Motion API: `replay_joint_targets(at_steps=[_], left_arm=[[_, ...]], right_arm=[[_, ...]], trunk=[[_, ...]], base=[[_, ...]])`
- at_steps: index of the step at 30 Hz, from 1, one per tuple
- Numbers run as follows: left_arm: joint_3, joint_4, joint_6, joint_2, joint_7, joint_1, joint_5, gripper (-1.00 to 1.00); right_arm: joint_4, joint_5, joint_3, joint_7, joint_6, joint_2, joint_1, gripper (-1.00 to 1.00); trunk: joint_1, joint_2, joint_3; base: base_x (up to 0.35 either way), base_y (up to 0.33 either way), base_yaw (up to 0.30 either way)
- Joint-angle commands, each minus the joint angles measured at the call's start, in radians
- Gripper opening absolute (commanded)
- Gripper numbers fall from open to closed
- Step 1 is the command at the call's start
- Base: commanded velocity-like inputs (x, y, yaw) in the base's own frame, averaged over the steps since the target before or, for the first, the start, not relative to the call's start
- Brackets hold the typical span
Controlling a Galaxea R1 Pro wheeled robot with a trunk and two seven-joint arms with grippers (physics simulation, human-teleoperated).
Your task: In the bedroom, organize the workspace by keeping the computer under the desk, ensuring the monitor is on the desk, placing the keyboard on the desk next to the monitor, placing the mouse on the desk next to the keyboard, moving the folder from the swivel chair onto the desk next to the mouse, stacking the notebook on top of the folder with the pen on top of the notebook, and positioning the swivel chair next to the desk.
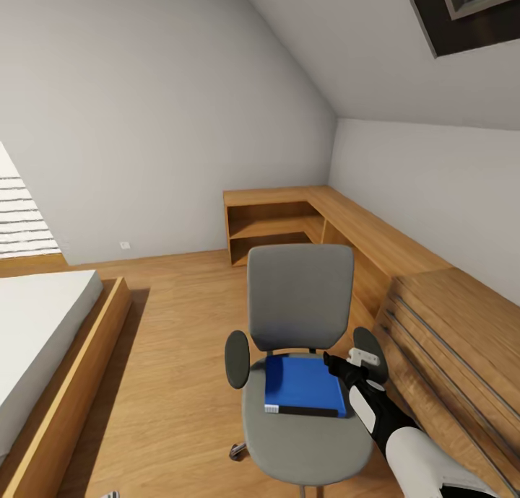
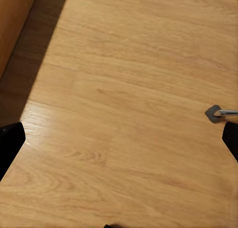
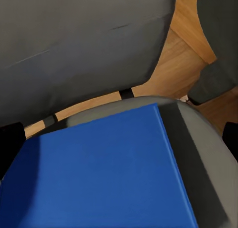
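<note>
Jaws of the right gripper [image 1: 338, 362] appear parted above a blue folder [image 1: 303, 386] on a grey swivel chair [image 1: 303, 339] in an attic bedroom, holding nothing, though how wide they stand cannot be told for certain. Head view: the folder lies flat on the seat, just below and ahead of those jaws, its white page edges and dark spine along the side facing the robot, its long axis running roughly across the seat. The right arm reaches in from the side of the black armrest [image 1: 370, 354]; it is plainly the nearer arm.

Left wrist view: the left gripper [image 2: 119, 139] hangs over bare wooden floor [image 2: 129, 89], dark fingertips at both frame edges suggesting spread jaws with nothing between them, a chrome chair caster tip [image 2: 218, 113] nearby.

Right wrist view: the folder [image 3: 99, 173] spreads directly beneath the right gripper [image 3: 119, 139], its far corner close to the chair's backrest [image 3: 84, 39], grey seat showing beside its edge. The coming grasp likely turns on catching that exposed edge, since the flat cover offers no hold from above
</note>
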Motion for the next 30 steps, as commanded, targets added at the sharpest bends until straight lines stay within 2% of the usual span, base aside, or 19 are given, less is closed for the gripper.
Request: replay_joint_targets(at_steps=[1,12,15,18,23,27,30], left_arm=[[0.004,0.001,-0.002,0.000,-0.009,-0.001,0.009,1.00],[-0.003,-0.005,0.006,-0.002,-0.003,-0.001,0.006,1.00],[-0.005,-0.046,0.016,-0.001,-0.003,-0.001,0.004,1.00],[-0.008,-0.125,0.076,-0.003,-0.003,-0.001,0.001,1.00],[-0.013,-0.295,0.310,-0.005,0.001,-0.001,0.002,1.00],[-0.016,-0.416,0.400,-0.005,0.000,0.000,0.004,1.00],[-0.020,-0.472,0.430,-0.008,-0.001,-0.001,0.005,1.00]], right_arm=[[0.001,-0.010,0.001,-0.002,-0.004,0.000,-0.001,1.00],[0.005,-0.010,0.001,-0.004,0.000,0.001,-0.001,1.00],[0.006,-0.011,0.001,-0.005,0.002,0.001,-0.001,1.00],[0.006,-0.010,0.002,-0.003,0.002,0.001,-0.001,1.00],[0.006,-0.009,0.002,-0.003,0.004,0.000,-0.001,1.00],[0.006,-0.008,0.002,-0.006,0.007,0.000,-0.001,1.00],[0.006,-0.008,0.002,-0.006,0.018,-0.001,-0.001,1.00]], trunk=[[0.004,-0.008,-0.004],[0.046,-0.085,-0.039],[0.058,-0.106,-0.048],[0.069,-0.127,-0.057],[0.088,-0.162,-0.073],[0.104,-0.190,-0.086],[0.115,-0.211,-0.095]], base=[[0.000,0.000,0.000],[0.000,0.000,0.000],[0.000,0.000,0.000],[0.000,0.000,0.000],[0.000,0.000,0.000],[0.000,0.000,0.000],[0.000,0.000,0.000]])
